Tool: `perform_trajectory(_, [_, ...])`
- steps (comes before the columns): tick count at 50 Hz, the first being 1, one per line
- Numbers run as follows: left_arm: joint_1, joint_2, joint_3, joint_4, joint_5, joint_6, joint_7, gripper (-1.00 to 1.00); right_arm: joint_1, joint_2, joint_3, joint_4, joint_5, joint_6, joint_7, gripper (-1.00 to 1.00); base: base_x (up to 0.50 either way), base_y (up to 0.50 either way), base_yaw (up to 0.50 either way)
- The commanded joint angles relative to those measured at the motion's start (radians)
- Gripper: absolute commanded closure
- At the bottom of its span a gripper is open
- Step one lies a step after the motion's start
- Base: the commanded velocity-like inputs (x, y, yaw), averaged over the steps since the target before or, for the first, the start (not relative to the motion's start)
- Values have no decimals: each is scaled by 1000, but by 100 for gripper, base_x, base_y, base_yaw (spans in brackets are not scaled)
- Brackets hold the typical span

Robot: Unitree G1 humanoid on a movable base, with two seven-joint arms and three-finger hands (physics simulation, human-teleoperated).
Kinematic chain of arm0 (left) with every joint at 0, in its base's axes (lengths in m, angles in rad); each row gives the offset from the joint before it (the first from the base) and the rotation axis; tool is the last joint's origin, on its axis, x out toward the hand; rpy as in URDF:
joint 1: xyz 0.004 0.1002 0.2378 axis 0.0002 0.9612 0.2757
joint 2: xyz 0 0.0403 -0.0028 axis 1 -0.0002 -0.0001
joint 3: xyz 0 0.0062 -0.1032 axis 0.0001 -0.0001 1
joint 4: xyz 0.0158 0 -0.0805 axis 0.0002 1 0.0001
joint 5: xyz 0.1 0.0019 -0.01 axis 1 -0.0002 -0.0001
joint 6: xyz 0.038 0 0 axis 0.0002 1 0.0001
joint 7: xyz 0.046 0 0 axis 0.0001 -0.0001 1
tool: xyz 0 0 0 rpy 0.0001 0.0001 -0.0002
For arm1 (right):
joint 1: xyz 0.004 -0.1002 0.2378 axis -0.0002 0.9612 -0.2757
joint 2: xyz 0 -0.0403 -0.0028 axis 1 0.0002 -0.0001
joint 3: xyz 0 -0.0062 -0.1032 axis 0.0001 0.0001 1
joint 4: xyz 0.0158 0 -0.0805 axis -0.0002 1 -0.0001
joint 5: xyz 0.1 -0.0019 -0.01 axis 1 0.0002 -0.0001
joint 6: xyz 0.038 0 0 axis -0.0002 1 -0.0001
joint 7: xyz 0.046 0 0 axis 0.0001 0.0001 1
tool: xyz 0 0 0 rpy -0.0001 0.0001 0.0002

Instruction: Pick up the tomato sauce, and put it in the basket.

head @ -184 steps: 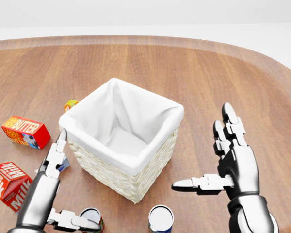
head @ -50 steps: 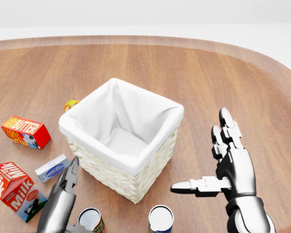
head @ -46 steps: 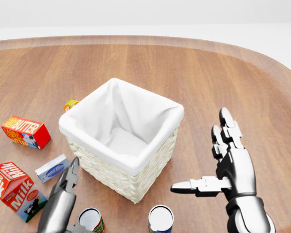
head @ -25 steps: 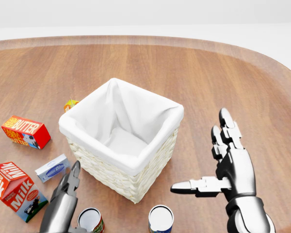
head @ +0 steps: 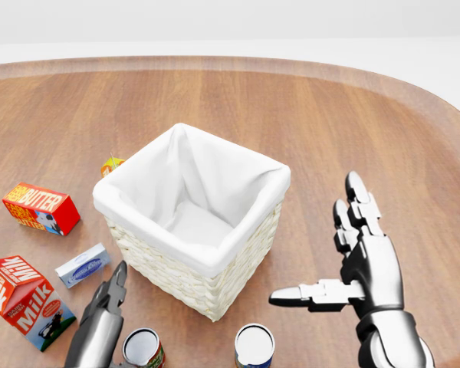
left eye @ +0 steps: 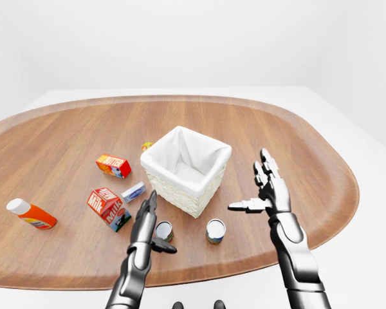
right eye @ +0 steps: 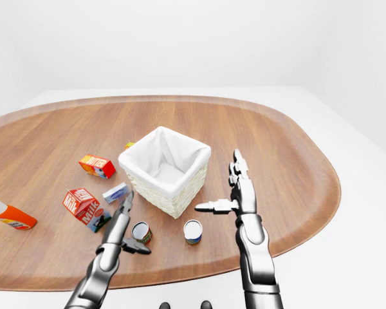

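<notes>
Left robot hand (left eye: 148, 228) beside tomato sauce (left eye: 163, 230)

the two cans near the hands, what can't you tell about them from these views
- Red-labelled can: cut off by the head view's bottom edge; label too small to read in the eye views.
- Blue-labelled can: likewise cut off; label unreadable.
- Which is the tomato sauce: cannot tell.
- Left hand: contact with the red-labelled can unclear.

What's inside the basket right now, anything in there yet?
Only the white liner shows inside the basket; no can or carton in it. Its floor by the near wall is hidden behind the rim. Both cans stand on the table outside.
</notes>
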Motion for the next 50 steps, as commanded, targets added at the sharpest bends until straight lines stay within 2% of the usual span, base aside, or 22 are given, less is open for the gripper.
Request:
perform_trajectory(1, [-14, 2, 5, 27, -13, 0, -4, -100, -1, 0, 1, 13, -2, 0, 0, -100, 0, 0, 0])
perform_trajectory(31, [-96, 19, 13, 215, -14, 0, 62, -100, -3, 0, 0, 17, -2, 0, -1, -100, 0, 0, 0])
perform_trajectory(50, [-108, 23, 15, 232, -13, 0, 69, -100, 0, 1, 3, 14, -4, 0, -1, -100, 0, 0, 0])
